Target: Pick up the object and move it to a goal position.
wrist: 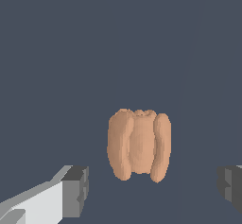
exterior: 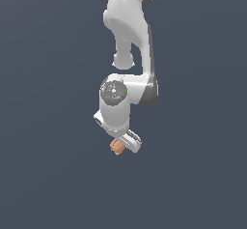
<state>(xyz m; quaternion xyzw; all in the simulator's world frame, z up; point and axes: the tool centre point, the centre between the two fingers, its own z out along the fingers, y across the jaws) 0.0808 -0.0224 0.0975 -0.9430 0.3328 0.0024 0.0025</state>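
Note:
The object [wrist: 139, 145] is a small orange-brown lumpy chunk with ridged, lobed sides. In the wrist view it lies on the dark surface, in line with the gap between my two fingers and a little beyond their tips. My gripper [wrist: 152, 187] is open, with one grey pad [wrist: 75, 190] on each side and wide room around the object. In the exterior view the object [exterior: 116, 147] shows just under the white hand, and my gripper [exterior: 122, 145] hangs over it, hiding part of it. Nothing touches the object.
The ground is a plain dark blue-grey surface [exterior: 48, 175] with no other objects or edges in view. The white arm [exterior: 128, 25] reaches down from the top of the exterior view.

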